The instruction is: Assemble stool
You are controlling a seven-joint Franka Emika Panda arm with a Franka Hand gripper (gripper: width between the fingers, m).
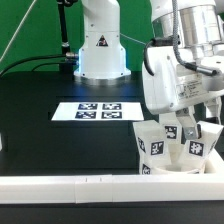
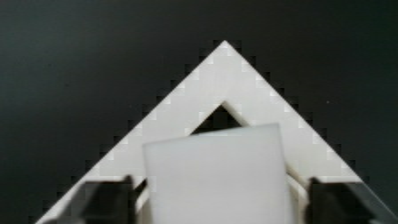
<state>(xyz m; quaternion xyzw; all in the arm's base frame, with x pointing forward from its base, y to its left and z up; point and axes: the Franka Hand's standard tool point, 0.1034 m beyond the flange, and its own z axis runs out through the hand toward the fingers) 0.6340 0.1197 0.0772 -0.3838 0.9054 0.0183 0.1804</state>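
Observation:
In the wrist view a white rectangular block leg stands between my fingers, and my gripper is partly open around it. Beyond the leg lies a corner of the white border wall on the black table. In the exterior view my gripper hangs low at the exterior view's right, over a cluster of white tagged stool parts. More tagged parts stand just behind the border wall. The round shape of the seat does not show clearly.
The marker board lies in the middle of the black table. A long white border wall runs along the near edge. The arm's white base stands at the back, before a green backdrop.

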